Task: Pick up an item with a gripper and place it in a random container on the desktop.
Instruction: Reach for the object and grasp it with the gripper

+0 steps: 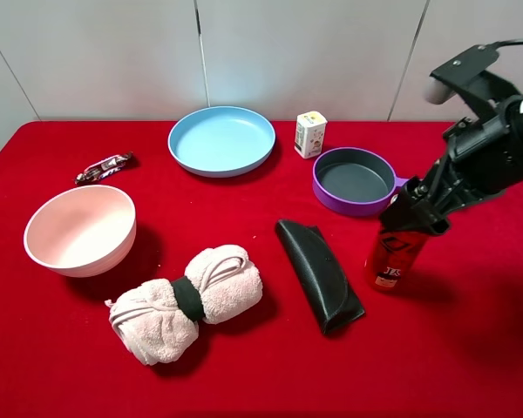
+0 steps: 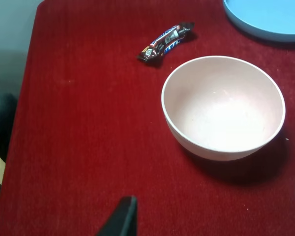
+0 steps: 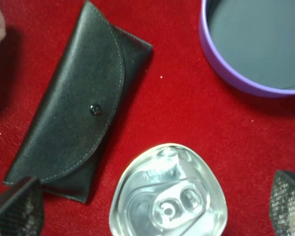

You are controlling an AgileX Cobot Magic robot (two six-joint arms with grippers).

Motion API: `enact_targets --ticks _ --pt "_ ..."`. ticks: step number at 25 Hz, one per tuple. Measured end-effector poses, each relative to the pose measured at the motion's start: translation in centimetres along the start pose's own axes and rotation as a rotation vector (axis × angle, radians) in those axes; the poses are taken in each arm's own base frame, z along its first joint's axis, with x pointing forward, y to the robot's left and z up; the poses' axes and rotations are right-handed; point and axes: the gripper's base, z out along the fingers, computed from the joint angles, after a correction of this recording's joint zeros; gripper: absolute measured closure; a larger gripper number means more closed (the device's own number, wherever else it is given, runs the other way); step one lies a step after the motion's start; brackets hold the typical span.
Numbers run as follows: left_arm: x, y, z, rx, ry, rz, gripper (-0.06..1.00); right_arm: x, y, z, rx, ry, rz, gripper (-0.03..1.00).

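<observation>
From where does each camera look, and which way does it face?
Exterior high: high in front of the table, facing down toward the wall; shows the right arm, right tool above the red can.
Left wrist: over the table's left part, facing down at pink bowl and candy bar; one left tool finger shows.
Right wrist: straight down on the can top, black case, purple pan; both fingertips show.
Shared: exterior and right wrist both show can, case, pan.

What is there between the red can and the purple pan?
Only bare red cloth lies between the can and the pan; the right wrist view shows this stretch clearly.
</observation>
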Motion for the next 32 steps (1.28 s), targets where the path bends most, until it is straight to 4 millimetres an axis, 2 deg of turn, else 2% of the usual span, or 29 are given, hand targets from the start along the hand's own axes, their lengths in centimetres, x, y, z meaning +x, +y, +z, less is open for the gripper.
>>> enact_targets --ticks 13,32 --pt "0.0 0.0 0.0 0.0 0.0 0.0 -0.05 0.1 -0.7 3.3 -0.032 0.094 0.026 0.27" --pt "0.0 0.0 0.0 0.0 0.0 0.0 -0.05 0.5 -1.0 5.1 -0.056 0.164 0.034 0.27"
